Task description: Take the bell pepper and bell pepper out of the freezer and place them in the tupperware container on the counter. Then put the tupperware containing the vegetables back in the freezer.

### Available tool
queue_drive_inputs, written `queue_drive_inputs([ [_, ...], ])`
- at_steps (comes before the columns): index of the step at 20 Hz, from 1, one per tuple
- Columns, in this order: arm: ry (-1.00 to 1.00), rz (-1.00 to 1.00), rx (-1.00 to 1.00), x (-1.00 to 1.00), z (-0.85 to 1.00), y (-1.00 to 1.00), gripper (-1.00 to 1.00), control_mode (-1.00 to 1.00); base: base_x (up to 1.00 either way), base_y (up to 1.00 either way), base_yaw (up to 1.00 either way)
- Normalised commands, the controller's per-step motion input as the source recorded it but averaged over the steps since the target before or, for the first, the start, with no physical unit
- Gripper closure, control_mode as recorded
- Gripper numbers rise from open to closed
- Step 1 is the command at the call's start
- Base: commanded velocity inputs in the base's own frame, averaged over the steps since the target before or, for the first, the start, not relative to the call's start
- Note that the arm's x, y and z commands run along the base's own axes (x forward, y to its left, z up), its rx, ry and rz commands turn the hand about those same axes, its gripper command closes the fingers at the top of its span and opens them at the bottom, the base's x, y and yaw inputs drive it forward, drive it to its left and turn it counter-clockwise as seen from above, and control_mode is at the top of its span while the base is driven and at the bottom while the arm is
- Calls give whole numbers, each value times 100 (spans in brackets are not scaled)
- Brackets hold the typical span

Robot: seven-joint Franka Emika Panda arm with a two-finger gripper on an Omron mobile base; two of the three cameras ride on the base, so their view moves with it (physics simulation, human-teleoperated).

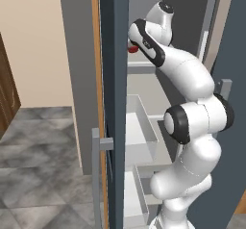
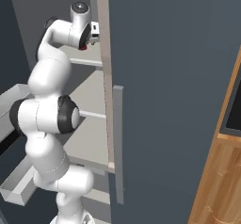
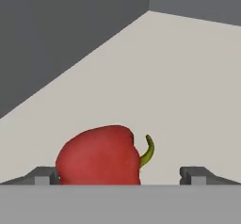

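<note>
My arm reaches into the open freezer [image 1: 115, 103] at its upper shelf [image 3: 188, 77]. One red bell pepper [image 3: 100, 156] with a green stem lies on that light grey shelf. It sits between the fingertips of my open gripper [image 3: 120, 176], close against the left fingertip [image 3: 44, 175], with a wide gap to the right one. A bit of the same red pepper [image 1: 132, 49] peeks out under my hand at the door edge, and again as pepper [image 2: 83, 47]. The other pepper, the tupperware container and the counter are out of view.
The freezer door [image 2: 164, 77] stands open on my left with its grey bar handle [image 2: 118, 143]. Left of the arm, pale bins [image 1: 144, 132] are fixed to the inside of the door. Wooden cabinets [image 2: 221, 180] stand to the far right, and a grey tiled floor [image 1: 43, 165] lies to the left.
</note>
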Motion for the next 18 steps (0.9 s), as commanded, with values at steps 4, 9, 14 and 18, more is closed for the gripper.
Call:
queue_drive_inputs([
  [4,2,0,0,7,-15,8,-100,-100,0,0,0],
  [9,0,-3,0,-3,-14,1,100,-100,0,0,0],
  [14,0,-5,0,-5,-15,0,100,-100,0,0,0],
  [18,-5,-8,0,-53,7,-2,100,-100,0,0,0],
])
